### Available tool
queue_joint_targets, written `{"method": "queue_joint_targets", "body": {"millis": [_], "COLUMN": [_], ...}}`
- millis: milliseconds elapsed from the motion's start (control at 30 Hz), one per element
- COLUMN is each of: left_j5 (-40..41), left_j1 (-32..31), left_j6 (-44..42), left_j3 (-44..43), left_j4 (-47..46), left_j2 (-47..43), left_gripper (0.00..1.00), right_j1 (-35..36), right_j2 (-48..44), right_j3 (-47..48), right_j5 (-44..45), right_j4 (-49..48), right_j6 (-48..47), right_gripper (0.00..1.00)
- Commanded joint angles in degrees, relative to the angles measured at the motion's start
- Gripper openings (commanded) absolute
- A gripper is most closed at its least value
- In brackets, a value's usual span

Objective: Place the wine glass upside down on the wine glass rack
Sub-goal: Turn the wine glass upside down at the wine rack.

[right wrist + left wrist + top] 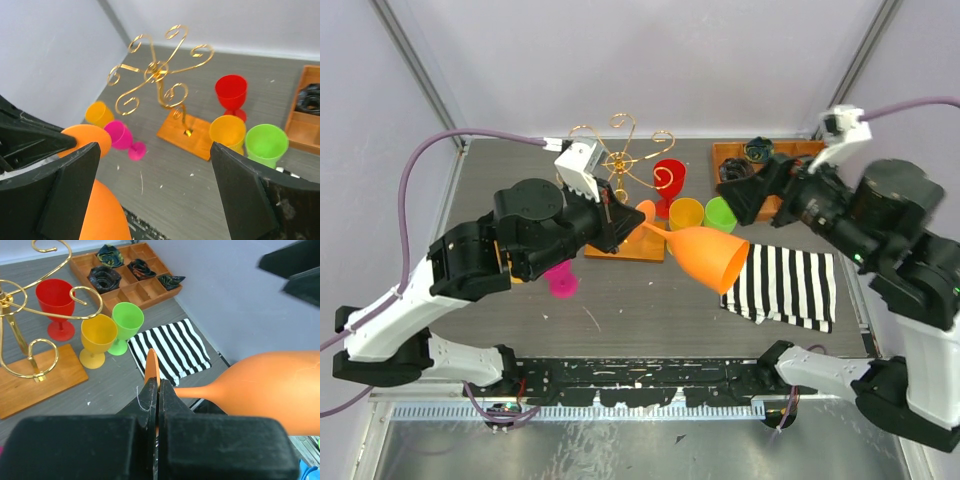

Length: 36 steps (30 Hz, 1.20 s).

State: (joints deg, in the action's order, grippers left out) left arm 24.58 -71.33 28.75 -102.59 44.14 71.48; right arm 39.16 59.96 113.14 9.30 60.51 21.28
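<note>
My left gripper is shut on the flat foot of an orange wine glass and holds it in the air, lying sideways with the bowl toward the right. In the left wrist view the jaws pinch the foot edge-on, and the stem and bowl run off right. The wine glass rack, gold wire scrolls on an orange-brown wooden base, stands just behind the left gripper; it also shows in the left wrist view and the right wrist view. My right gripper is open and empty, right of the glass.
Red, yellow and green glasses stand upright right of the rack. A pink glass stands upright near the left arm. A striped cloth lies at right. A compartmented wooden tray sits at back right.
</note>
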Motion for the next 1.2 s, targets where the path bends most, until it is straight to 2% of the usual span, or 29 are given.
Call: {"method": "queue_joint_targets", "body": {"millis": [0, 167, 233, 333, 433, 733, 867, 967, 1167], "left_j5": [1.8, 3.0, 3.0, 3.3, 4.1, 5.8, 7.4, 7.5, 8.4], "left_j1": [-1.8, -2.5, -2.7, -3.0, -3.6, -5.3, -6.3, -6.6, -6.9], "left_j6": [-1.4, -1.9, -2.1, -2.2, -2.6, -3.4, -3.7, -4.3, -4.9], "left_j3": [-3.1, -3.4, -3.7, -3.8, -3.8, -4.4, -4.3, -4.8, -4.1], "left_j4": [-0.8, -0.8, -0.8, -0.8, -0.8, -0.5, -0.6, -0.7, -1.1], "left_j2": [0.8, 0.8, 0.9, 2.5, 2.6, 3.1, 2.7, 3.1, 3.3], "left_gripper": [0.0, 0.0, 0.0, 0.0, 0.0, 0.0, 0.0, 0.0, 0.0], "right_j1": [0.2, 0.2, 0.1, 0.1, 0.1, 0.1, 0.1, 0.2, 0.2], "right_j2": [5.4, 8.4, 9.4, 10.6, 11.3, 12.0, 12.4, 12.8, 11.9], "right_j3": [1.6, 2.4, 2.4, 2.4, 1.8, 1.9, 2.3, 2.0, -1.0], "right_j5": [-13.2, -17.8, -21.5, -26.4, -29.1, -33.6, -35.0, -35.9, -39.8], "right_j4": [2.0, 1.9, 1.7, 1.5, 1.7, 2.3, 3.4, 4.6, 3.2], "right_j6": [-3.5, -5.0, -5.5, -6.1, -6.7, -6.8, -7.2, -7.4, -7.5], "right_gripper": [0.96, 0.9, 0.82, 0.63, 0.53, 0.49, 0.57, 0.58, 0.47]}}
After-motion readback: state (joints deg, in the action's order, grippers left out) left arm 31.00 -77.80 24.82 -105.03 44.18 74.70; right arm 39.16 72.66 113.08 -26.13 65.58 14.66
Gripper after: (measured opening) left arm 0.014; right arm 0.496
